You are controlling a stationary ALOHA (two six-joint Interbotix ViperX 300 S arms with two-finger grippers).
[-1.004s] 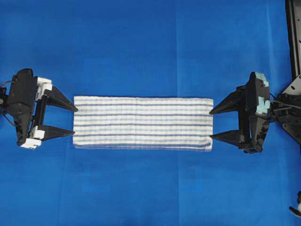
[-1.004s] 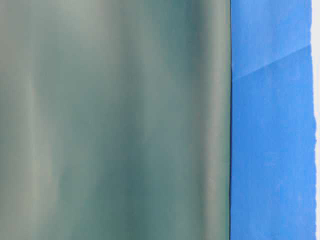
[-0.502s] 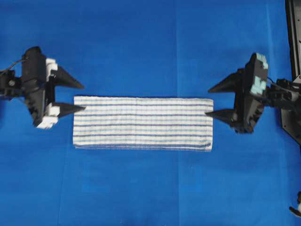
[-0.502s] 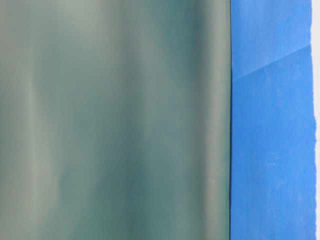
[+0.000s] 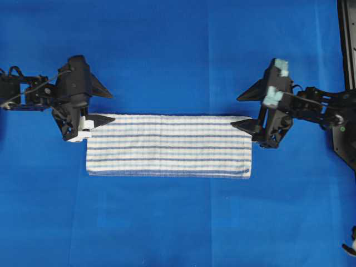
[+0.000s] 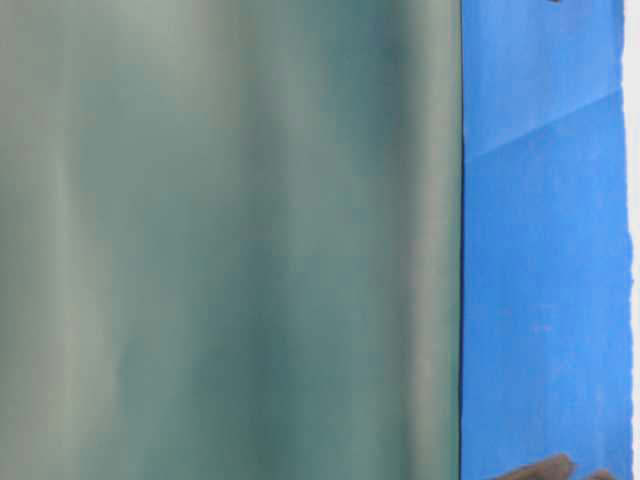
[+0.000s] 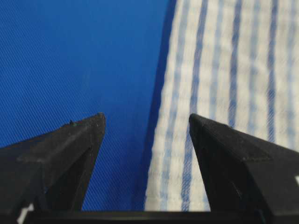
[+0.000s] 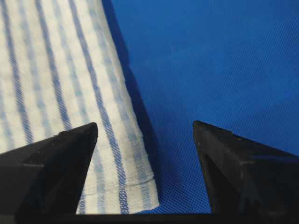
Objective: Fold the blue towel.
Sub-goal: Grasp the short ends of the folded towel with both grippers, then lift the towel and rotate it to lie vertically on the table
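Overhead exterior shows the blue towel (image 5: 168, 146) lying flat mid-tabletop (image 5: 178, 50), a long strip that looks already doubled. I'd judge it soft, light and limp, so I want the far corners, pinched through every layer. My left pincer (image 5: 101, 107) and right pincer (image 5: 243, 111) are both spread open, each angled down at a far corner, one fingertip over cloth, the other over bare tabletop.
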